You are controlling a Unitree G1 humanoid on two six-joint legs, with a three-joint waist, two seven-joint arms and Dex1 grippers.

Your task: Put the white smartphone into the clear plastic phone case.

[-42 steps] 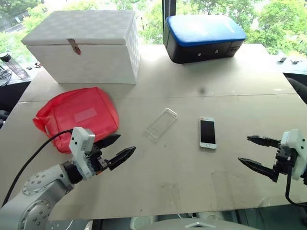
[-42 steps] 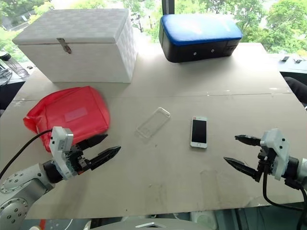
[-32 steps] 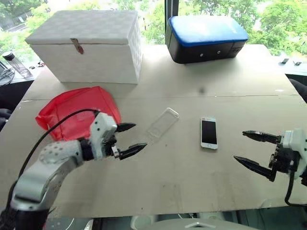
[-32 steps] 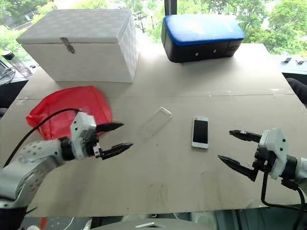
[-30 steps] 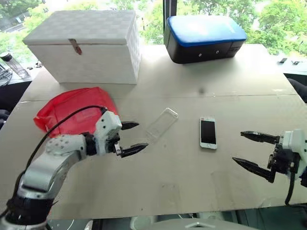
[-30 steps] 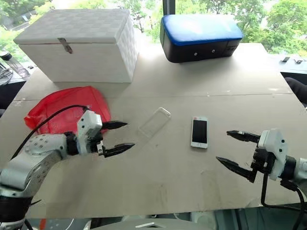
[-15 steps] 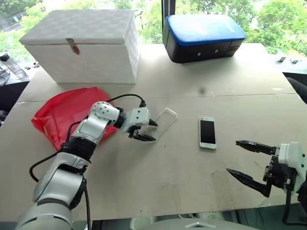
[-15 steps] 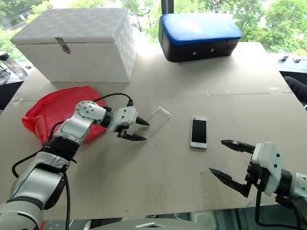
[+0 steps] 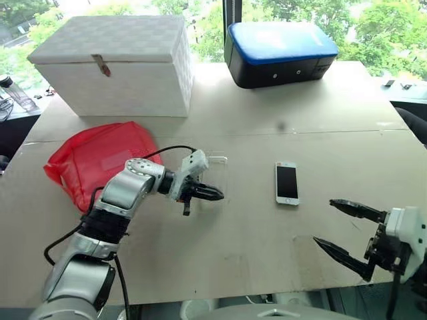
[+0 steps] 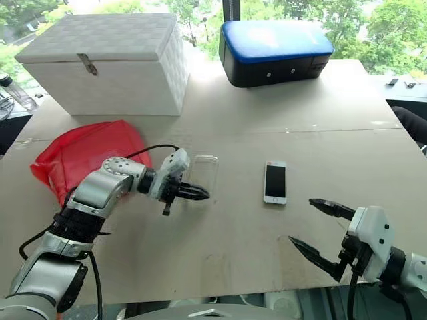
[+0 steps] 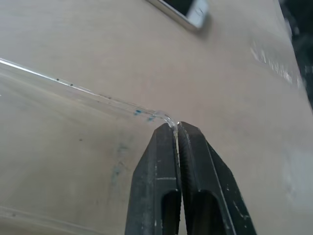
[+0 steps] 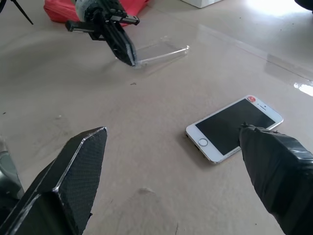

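Red pouch: left-centre of the head view, lying on the desk; plays no part in the coming move.
Left tool: just right of the pouch, centre-left of the frame, pointing toward the right. Jaws pressed together, pinching the thin rim of the clear plastic phone case at a near corner, as the left wrist view shows.
Case position: centre of the frame, between the left tool and the phone. Its near end looks raised in the grip; whether the far end rests on the desk I cannot tell.
Case long axis: runs from lower centre toward upper centre of the frame, roughly parallel to the phone's.
White smartphone: right of centre, flat on the desk, screen up, untouched. Long axis also bottom-to-top of the frame.
Key relation: phone lies to the right of the case, apart from it, with bare desk between them.
Right tool: lower right of the frame, jaws spread wide, holding nothing. Phone lies up and to the left of it, near but not touching.
Nearer arm (judgement): right tool is nearer the phone, and the left is occupied with the case.
Step in hand (judgement): case secured; phone not yet picked up.
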